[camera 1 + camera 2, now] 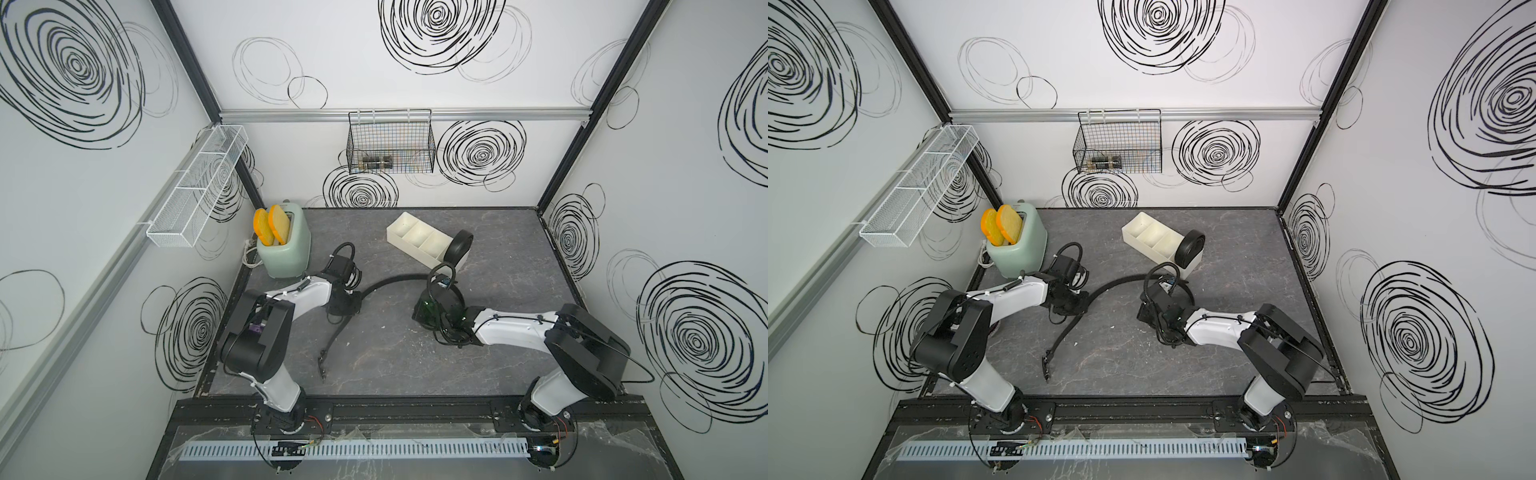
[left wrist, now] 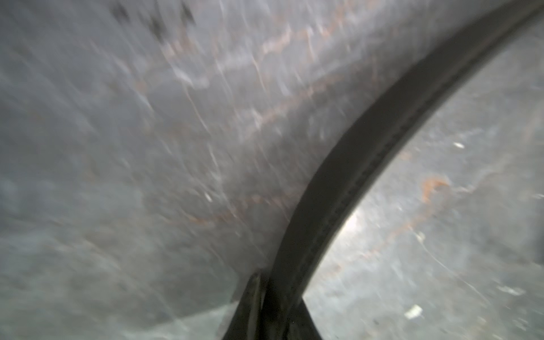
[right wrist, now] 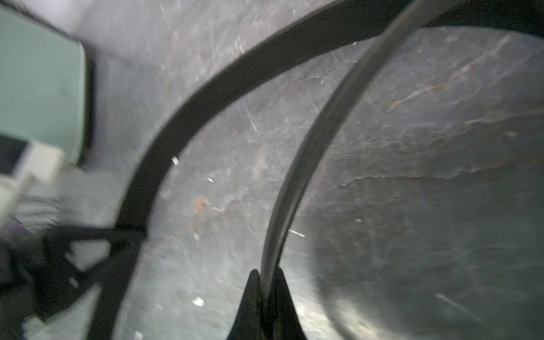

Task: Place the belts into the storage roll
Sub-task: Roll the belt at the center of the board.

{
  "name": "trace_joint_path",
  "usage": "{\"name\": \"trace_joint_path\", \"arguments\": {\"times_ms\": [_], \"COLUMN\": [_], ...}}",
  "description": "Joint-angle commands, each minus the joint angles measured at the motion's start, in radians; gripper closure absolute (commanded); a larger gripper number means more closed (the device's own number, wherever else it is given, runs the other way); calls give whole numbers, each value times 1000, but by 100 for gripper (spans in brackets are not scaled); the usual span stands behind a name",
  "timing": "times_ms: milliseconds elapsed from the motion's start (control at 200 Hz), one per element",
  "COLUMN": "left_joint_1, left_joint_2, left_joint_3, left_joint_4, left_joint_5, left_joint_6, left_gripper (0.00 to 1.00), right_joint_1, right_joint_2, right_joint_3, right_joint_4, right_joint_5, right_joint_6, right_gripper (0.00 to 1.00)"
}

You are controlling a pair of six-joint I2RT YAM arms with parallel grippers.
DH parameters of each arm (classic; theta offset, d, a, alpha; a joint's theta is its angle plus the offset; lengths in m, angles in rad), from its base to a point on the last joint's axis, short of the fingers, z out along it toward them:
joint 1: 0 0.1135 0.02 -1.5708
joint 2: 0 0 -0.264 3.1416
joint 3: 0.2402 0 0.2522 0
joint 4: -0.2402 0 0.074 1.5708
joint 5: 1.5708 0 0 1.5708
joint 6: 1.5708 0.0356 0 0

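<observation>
Starting at the left wall, the white wire-mesh shelf [image 1: 195, 187] hangs well above the work. The mint toaster [image 1: 286, 249] stands in the far-left corner of the bench [image 1: 395, 353], just behind the left arm.

The left claw [image 2: 275, 294] is clamped on the loose belt [image 1: 388, 280], and in the wrist view the strap runs out from between its jaws. One stretch of the belt trails from there toward the front rail and ends in the buckle [image 1: 322, 361], which lies flat between the two arms. The other stretch arcs across the middle of the bench to the right claw [image 3: 266, 282], which is pinched together on the strap's edge.

Just behind that claw the storage roll [image 1: 407, 249] sits askew. The coiled belt [image 1: 459, 245] stands on edge in the roll's end compartment, the one nearest the right wall, and the other three compartments look empty.

By my reading the task is about half done. One belt is stowed, and the other has yet to be wound up and dropped into a free compartment.

For room to move, the middle and front of the bench are open. The toaster crowds the left arm's far side. The roll's rim and the standing coil lie close ahead of the right claw, so I judge a lift should clear them first. The trailing buckle could snag or drag.
</observation>
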Motion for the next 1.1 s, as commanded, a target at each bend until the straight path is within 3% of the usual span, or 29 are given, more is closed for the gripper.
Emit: {"name": "trace_joint_path", "arguments": {"times_ms": [0, 160, 330, 455, 555, 591, 656, 751, 806, 881, 961, 1026, 1071, 1091], "left_joint_1": [19, 17, -7, -48, -88, -96, -101, -102, -101, -98, -91, -85, -80, -76], "left_joint_2": [-55, -102, -93, -106, -107, -101, -94, -99, -98, -97, -99, -100, -98, -95], "left_joint_3": [-38, -86, -100, -121, -135, -138, -141, -142, -139, -143, -141, -137, -128, -125], "left_joint_4": [79, 167, 201, 245, 264, 266, 259, 241, 228, 227, 220, 211, 201, 196], "left_joint_5": [176, 233, 225, 200, 190, 190, 182, 158, 143, 139, 139, 132, 126, 123], "left_joint_6": [-163, -274, -286, -312, -318, -316, -302, -272, -253, -244, -235, -220, -206, -200], "left_gripper": [84, 85, 86, 87, 87, 87, 88, 88, 88, 88, 88, 88, 88, 88], "right_joint_1": [26, 51, 86, 93, 79, 64, 19, 18, 16, 16, 22, 21, 16, 17], "right_joint_2": [49, 112, 176, 199, 220, 233, 257, 264, 287, 312, 324, 325, 322, 315], "right_joint_3": [86, 134, 154, 163, 173, 196, 340, 512, 554, 517, 476, 477, 501, 516], "right_joint_4": [160, 206, 318, 329, 361, 360, 136, -190, -257, -169, -104, -96, -131, -163], "right_joint_5": [208, 353, 503, 562, 554, 526, 380, 377, 334, 279, 230, 190, 156, 156], "right_joint_6": [394, 679, 921, 1002, 1022, 973, 786, 611, 600, 584, 572, 506, 420, 374], "right_gripper": [100, 100, 100, 100, 100, 100, 100, 100, 100, 100, 63, 45, 38, 27]}}
